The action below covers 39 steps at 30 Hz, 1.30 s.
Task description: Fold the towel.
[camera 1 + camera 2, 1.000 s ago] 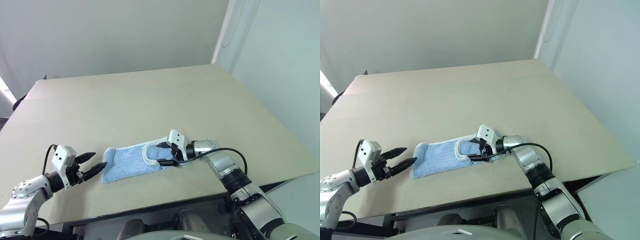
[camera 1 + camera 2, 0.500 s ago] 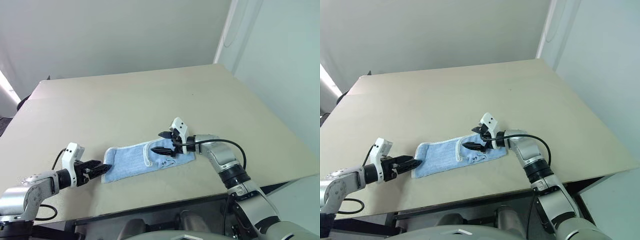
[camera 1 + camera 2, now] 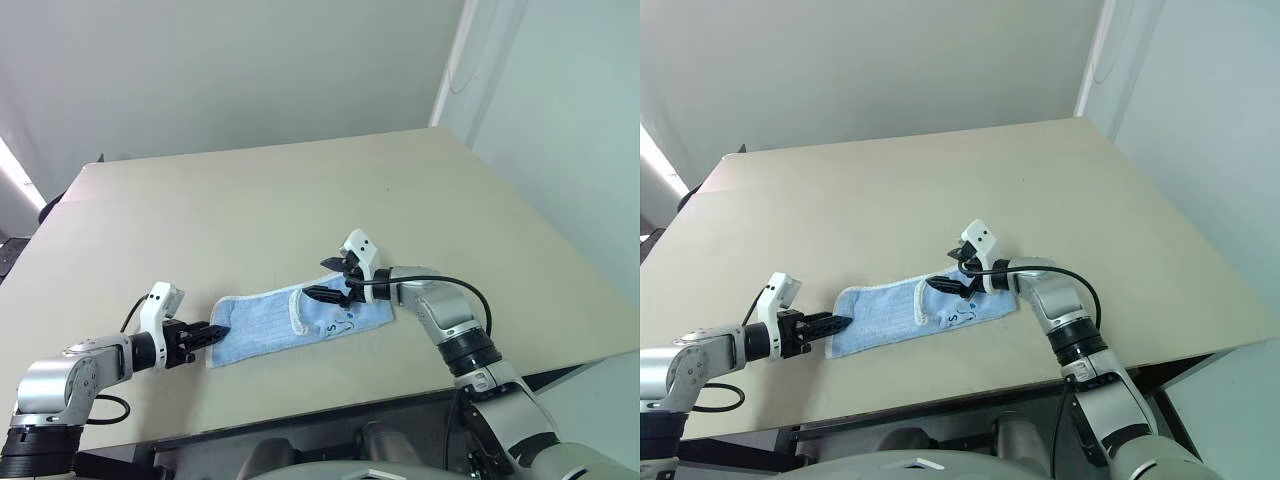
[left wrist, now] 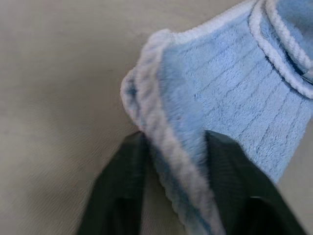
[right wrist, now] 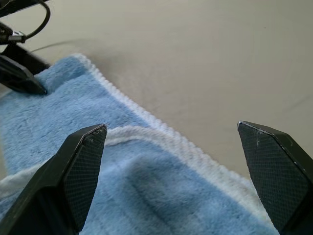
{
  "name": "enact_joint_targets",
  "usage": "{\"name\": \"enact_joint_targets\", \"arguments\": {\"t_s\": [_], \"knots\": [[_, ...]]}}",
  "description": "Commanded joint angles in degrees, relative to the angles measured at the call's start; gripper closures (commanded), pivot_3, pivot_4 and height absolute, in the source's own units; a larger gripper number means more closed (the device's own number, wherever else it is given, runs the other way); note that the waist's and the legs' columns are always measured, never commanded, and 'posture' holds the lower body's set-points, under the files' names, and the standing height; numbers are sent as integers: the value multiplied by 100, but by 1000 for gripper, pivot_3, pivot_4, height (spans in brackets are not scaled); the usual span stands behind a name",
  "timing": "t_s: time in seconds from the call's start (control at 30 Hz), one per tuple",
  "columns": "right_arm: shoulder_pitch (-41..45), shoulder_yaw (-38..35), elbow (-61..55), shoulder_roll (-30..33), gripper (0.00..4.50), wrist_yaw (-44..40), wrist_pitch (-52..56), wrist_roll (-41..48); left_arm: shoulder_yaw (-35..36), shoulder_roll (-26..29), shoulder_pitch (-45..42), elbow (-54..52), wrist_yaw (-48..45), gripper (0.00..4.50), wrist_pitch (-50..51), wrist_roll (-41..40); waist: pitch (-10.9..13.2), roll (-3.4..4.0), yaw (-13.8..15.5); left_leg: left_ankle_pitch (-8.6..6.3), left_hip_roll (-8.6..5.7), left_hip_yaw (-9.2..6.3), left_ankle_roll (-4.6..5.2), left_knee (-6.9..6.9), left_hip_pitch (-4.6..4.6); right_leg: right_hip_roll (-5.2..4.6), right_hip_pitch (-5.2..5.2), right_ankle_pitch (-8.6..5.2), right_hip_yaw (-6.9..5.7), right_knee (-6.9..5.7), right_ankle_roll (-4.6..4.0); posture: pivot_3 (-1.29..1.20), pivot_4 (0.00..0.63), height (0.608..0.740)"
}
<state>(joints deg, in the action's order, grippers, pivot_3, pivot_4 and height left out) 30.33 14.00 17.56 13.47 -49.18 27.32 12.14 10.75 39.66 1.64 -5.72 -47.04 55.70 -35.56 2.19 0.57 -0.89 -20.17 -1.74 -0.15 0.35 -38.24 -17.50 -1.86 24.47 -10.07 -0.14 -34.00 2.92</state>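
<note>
The towel (image 3: 290, 318) lies as a long, narrow strip on the beige table (image 3: 300, 200), close to the near edge and a little left of the middle. It runs left to right and angles slightly away toward its right end. Part of the cloth is turned over on itself near the middle, so a white stitched edge (image 3: 297, 312) curves across the blue. Right of that fold there is a small dark logo (image 3: 345, 322).

The left gripper (image 3: 210, 333) is at the towel's left end, low to the table. Its two black fingers (image 4: 122, 196) are closed in on the white-edged corner, pinching it, with one finger on each side of the bunched hem.

The right gripper (image 3: 330, 279) hangs just above the towel's right half. Its fingers (image 5: 80, 166) are spread wide apart with nothing between them. From its wrist view, the blue terry and the white edging pass beneath the gap.
</note>
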Motion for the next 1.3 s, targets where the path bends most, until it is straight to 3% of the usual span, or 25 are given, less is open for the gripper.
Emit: {"name": "enact_joint_targets", "arguments": {"t_s": [0.03,0.07,0.27,0.43,0.73,0.83,1.0,1.3], "knots": [[143,-159,-102,-32,0,93,-27,34,-187,-58,162,-137,-287,4200,143,-248,1,-4,-13,-3,0,0,-5,0,-2,-1,2,0,0,1,1,0,0,740],[142,-160,-83,-29,0,117,-31,27,-128,-56,170,-145,-305,4487,146,-297,2,-7,-14,-7,0,-1,-9,2,-3,-2,4,0,0,1,0,0,0,740],[143,-362,-126,14,0,38,49,224,258,185,188,271,-381,4487,-170,-181,12,-31,-32,-9,1,-6,-9,3,-10,-1,13,-6,0,3,5,0,0,740],[39,-543,-533,152,0,-377,386,665,823,748,519,247,-471,4487,-284,-169,28,-58,-160,-9,19,-11,-9,4,-7,15,15,-16,-2,-5,-1,0,0,740],[-160,-452,-418,121,0,-308,450,633,2052,1999,1077,452,-1102,4487,-7,-360,36,-90,-209,-9,42,-15,-9,17,-13,31,41,-28,-10,-20,-29,0,0,740],[-185,-455,-429,100,0,-315,505,683,2119,2152,1170,-45,-1354,4487,264,-636,43,-80,-202,-9,38,-13,-10,17,-20,24,45,-27,-10,-19,-29,0,0,740],[-174,-479,-345,87,0,-271,476,649,1939,1888,436,-722,-1097,4487,1075,-1494,41,-92,-151,-10,29,-14,-12,16,-40,13,55,-20,-10,-9,-24,0,0,740],[-302,-889,-525,458,0,-153,574,780,1347,718,-1507,-922,307,4487,3000,-3046,36,-99,-156,-8,25,-17,-17,10,-76,11,91,6,-8,-17,-35,0,0,740]]}}
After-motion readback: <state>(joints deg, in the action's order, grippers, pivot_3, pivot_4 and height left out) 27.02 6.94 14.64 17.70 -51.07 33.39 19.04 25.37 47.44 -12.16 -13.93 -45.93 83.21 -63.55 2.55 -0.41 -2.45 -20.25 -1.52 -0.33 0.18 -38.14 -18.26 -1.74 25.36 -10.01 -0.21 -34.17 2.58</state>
